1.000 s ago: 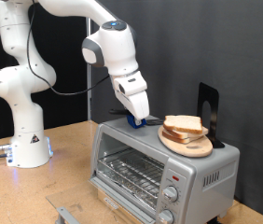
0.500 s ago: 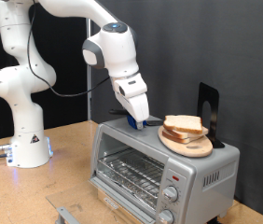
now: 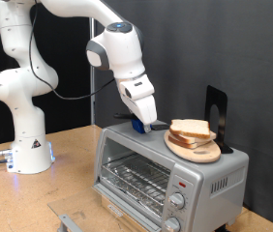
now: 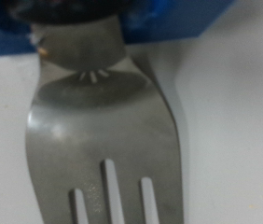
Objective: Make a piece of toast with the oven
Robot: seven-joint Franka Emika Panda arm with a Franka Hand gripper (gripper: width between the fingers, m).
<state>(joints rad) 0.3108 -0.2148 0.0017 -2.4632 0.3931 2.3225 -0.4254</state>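
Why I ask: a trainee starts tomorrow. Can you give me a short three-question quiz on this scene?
1. True or false: the bread slices are stacked on a round wooden board on top of the toaster oven.
2. Where is the pincer in the exterior view?
A. Down at the table
B. Low over the oven's top, at a blue object, on the exterior view's left of the board
C. Inside the oven
3. Fill in: the wrist view shows a close-up of a metal ____.

Key: 1 true. 2 B. 3 spatula.
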